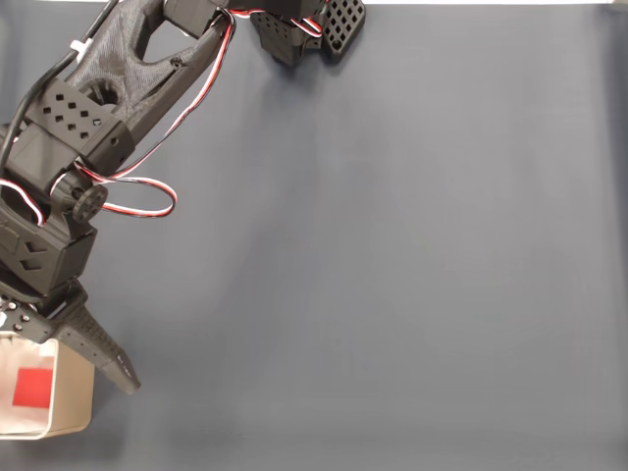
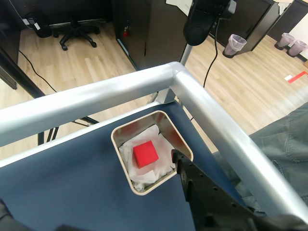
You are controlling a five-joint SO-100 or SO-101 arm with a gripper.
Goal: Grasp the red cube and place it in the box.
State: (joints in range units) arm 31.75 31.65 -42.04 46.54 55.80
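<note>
**Operator:** Wrist view looks down on the box (image 2: 152, 151), a tan container with rounded corners, on the dark blue table (image 2: 72, 187). I see the red cube (image 2: 146, 154) lying inside it on crumpled white lining, touched by nothing. One black gripper finger (image 2: 202, 187) crosses the box's lower right corner, above the rim.

**Colleague:** Is the gripper closed?

**Operator:** I cannot tell; I see only one finger clearly. Nothing is held between the fingers.

**Colleague:** What surrounds the table?

**Operator:** A silver rail (image 2: 192, 96) runs just beyond the box; past it are wood floor and an office chair (image 2: 77, 29).

**Colleague:** And the fixed view?

**Operator:** It shows the arm (image 1: 88, 128) along the left edge, with red-and-white wires (image 1: 147, 191), and the box (image 1: 74, 402) at bottom left holding the cube (image 1: 32, 387).
</note>
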